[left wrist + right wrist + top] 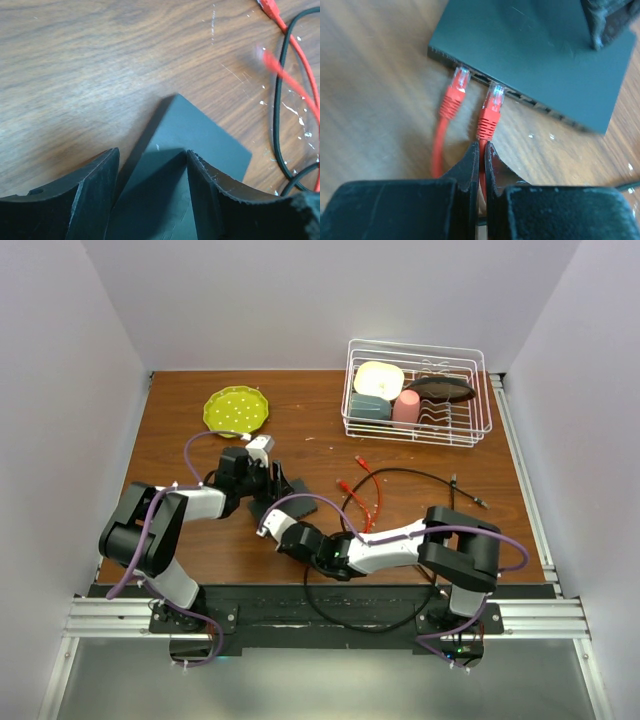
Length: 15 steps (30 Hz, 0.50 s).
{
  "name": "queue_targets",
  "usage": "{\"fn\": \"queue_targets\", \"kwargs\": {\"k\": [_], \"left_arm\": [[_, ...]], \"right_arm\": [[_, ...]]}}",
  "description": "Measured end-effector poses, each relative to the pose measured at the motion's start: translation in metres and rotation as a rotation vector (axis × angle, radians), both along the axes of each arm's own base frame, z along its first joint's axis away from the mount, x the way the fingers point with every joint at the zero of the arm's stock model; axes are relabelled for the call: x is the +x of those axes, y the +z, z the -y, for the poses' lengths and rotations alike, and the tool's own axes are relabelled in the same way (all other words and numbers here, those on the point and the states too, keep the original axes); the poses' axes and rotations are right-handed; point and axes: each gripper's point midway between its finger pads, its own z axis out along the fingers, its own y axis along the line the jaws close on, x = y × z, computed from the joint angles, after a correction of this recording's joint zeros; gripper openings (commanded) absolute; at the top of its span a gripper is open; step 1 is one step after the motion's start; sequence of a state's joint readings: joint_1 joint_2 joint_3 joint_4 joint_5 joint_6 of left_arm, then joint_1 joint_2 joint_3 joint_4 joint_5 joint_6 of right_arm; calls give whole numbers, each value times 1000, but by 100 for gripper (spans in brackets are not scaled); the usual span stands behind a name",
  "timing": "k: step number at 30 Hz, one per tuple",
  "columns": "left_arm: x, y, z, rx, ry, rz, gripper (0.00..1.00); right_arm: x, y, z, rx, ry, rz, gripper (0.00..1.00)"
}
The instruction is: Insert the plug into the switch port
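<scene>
black box (pixel 292 506): mid-table | red cable (pixel 375 498): right of box | plate (pixel 236 409): far left | dish rack (pixel 416 436): far right

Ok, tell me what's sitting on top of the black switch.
Nothing lies on the switch; its visible top is bare. The left hand hangs over it, fingers apart, one finger above the far end. What is beneath that finger is covered.

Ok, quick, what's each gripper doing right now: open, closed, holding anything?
Left gripper: open, one finger over the black switch, the other just off its edge.
Right gripper: closed, holding the red plug by its rear end.
</scene>
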State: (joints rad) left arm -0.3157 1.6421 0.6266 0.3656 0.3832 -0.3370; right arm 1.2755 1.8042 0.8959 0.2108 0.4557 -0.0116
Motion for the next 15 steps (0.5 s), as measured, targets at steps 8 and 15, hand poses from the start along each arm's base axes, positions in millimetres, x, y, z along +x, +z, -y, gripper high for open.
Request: {"fn": "queue_targets", "kwargs": {"k": [8, 15], "left_arm": [[-4, 0, 5, -17, -29, -10, 59], [-5, 0, 5, -16, -29, -13, 55]], "right_arm": [[-3, 0, -4, 42, 72, -67, 0], [4, -3, 1, 49, -36, -68, 0]]}}
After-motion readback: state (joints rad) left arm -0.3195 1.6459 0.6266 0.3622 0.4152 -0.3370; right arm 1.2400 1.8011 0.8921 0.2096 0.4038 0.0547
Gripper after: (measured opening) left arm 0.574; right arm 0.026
